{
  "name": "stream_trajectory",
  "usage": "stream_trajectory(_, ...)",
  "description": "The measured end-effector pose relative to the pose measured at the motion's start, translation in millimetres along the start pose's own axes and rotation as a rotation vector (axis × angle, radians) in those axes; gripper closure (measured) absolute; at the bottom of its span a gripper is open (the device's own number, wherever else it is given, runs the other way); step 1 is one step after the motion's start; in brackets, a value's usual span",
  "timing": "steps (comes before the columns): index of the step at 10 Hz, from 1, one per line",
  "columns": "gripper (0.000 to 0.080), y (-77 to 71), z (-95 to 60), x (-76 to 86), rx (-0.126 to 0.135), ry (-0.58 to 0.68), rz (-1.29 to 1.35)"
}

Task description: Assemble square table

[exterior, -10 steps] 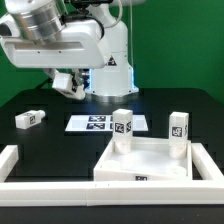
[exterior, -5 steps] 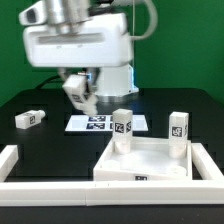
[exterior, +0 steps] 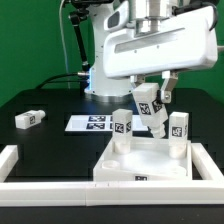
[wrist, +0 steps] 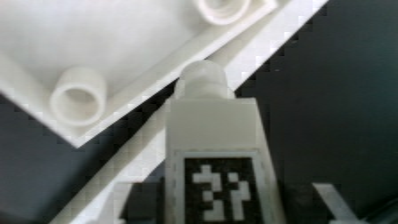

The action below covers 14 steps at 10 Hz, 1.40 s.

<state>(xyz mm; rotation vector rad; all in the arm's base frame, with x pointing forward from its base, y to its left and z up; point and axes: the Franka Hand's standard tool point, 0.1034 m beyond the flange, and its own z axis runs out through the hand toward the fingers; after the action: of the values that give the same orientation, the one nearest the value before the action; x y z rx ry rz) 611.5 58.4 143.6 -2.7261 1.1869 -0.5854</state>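
The square table's white slab (exterior: 150, 166) lies recessed face up at the front of the exterior view. Two white tagged legs (exterior: 121, 128) (exterior: 179, 128) stand upright in its far corners. My gripper (exterior: 152, 112) is shut on a third tagged leg (exterior: 150, 106) and holds it tilted above the slab, between the two standing legs. In the wrist view the held leg (wrist: 214, 130) points toward the slab's edge (wrist: 107, 50), close to a round corner socket (wrist: 80, 97). My gripper (wrist: 217, 205) clamps the leg at its tagged end. A fourth leg (exterior: 28, 118) lies loose on the exterior view's left.
The marker board (exterior: 92, 123) lies flat on the black table behind the slab. A low white border wall (exterior: 12, 165) runs along the front and the exterior view's left. The arm's base (exterior: 100, 85) stands at the back.
The arm has swung from the exterior view's left to its right with the leg in its grip. It has moved level over the slab between the two upright legs.
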Motion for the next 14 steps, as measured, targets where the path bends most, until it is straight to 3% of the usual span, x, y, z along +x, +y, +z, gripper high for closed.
stream_trajectory(2, 0.0508, -9.5, 5.4, -12.2, 0.026, 0.054, -0.010)
stream_trajectory(4, 0.0508, -6.3, 9.0, -16.3, 0.008, 0.040, -0.038)
stream_trajectory(5, 0.0508, 1.8, 23.0, -30.5, -0.082, -0.005, -0.122)
stream_trajectory(7, 0.0508, -5.8, 31.6, -23.4, -0.138, 0.032, -0.248)
stream_trajectory(11, 0.0508, -6.7, 34.5, -28.8, -0.136, 0.031, -0.216)
stream_trajectory(13, 0.0508, -23.3, 42.4, -53.6, -0.137, 0.045, -0.219)
stream_trajectory(14, 0.0508, -24.7, 43.4, -56.8, -0.141, 0.047, -0.223)
